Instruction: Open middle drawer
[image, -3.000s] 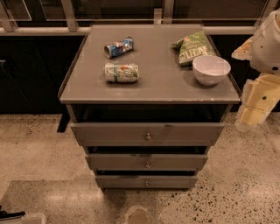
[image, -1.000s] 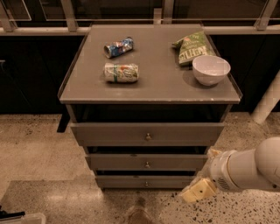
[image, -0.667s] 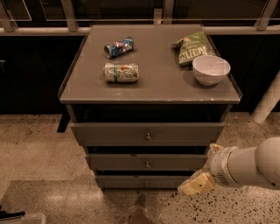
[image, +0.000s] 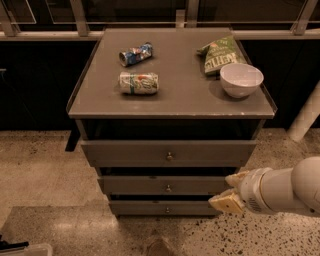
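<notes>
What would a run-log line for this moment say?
end effector: open, near right end of middle drawer | knob: untouched

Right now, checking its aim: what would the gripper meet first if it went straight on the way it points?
The gripper, low right, points left: likely the right end of the middle drawer first, not its knob; depth unclear.

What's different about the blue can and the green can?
The blue can lies slanted, farther back, and looks crumpled; the green can lies straight across, nearer the front, and looks rounder. The blue can also looks smaller than the green can. Both lie on their sides on the tabletop. The gripper is low on the right, by the middle drawer.
</notes>
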